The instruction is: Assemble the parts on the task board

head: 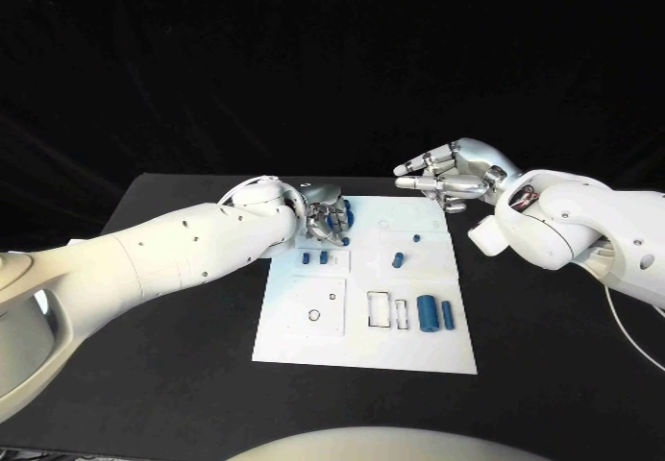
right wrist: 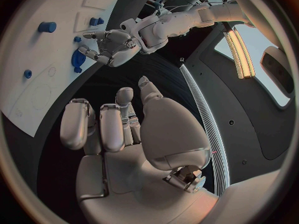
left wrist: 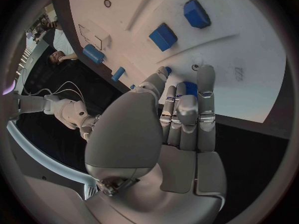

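Observation:
The white task board (head: 363, 331) lies in the middle of the black table. My left hand (head: 327, 219) is down at the board's far left corner, its fingers (left wrist: 187, 112) and thumb still part open at a blue part (left wrist: 189, 88) that rests on the board. My right hand (head: 451, 173) hangs in the air past the board's far right corner, fingers (right wrist: 112, 124) loosely bent and holding nothing. Two small blue parts (head: 314, 257) lie near the left hand, another (head: 398, 258) sits mid-board, and two blue cylinders (head: 433, 313) stand near the right edge.
Outlined slots and recesses (head: 317, 305) mark the board's near half. The black table (head: 181, 336) stretches wide on both sides of the board. My left forearm (head: 181, 252) lies low across the table's left side.

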